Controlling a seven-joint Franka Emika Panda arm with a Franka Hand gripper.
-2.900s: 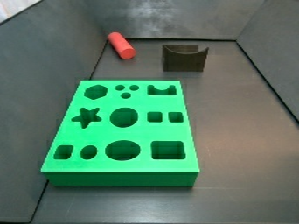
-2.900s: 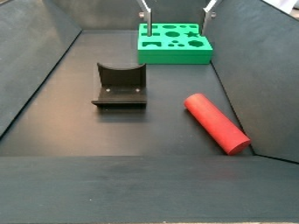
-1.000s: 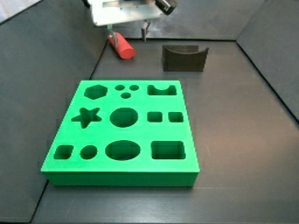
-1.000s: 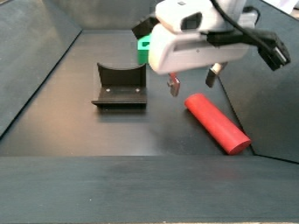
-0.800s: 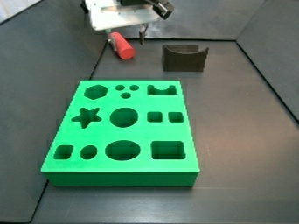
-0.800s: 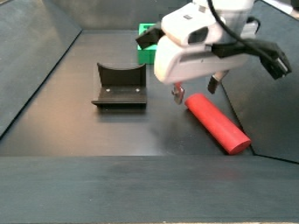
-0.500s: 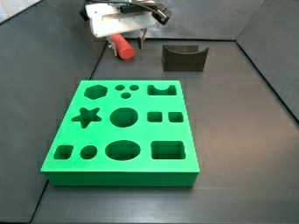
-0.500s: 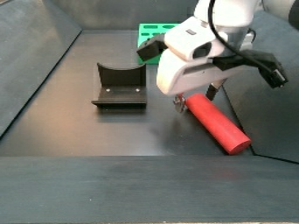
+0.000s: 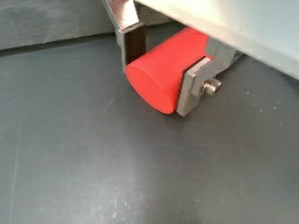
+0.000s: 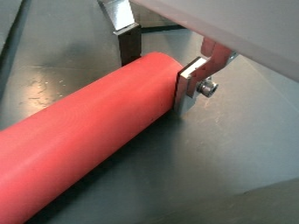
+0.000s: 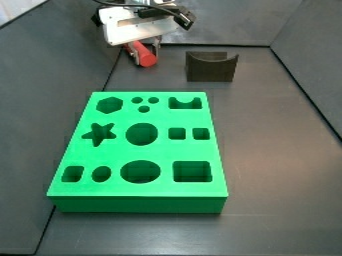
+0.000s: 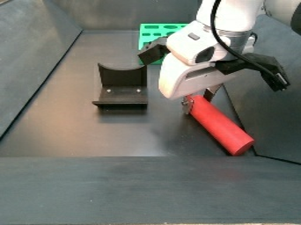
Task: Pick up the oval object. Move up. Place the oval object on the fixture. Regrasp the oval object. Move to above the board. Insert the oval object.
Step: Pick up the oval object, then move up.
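I see the gripper (image 9: 163,74) straddling the oval object (image 10: 100,131) on the floor, fingers (image 10: 193,79) at its flanks, contact unclear; in a side view its far end is hidden, fixture (image 12: 120,86) at nine o'clock.

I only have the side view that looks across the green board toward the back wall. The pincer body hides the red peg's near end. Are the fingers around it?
Observer: Yes. In both wrist views the pincer straddles the oval object, one finger on each side.
Reviewer: Is the peg off the floor?
Observer: No sign of that; in a side view the oval object lies flat on the dark floor.
Reviewer: Is the fixture free?
Observer: Yes, the fixture stands apart with its notch empty.
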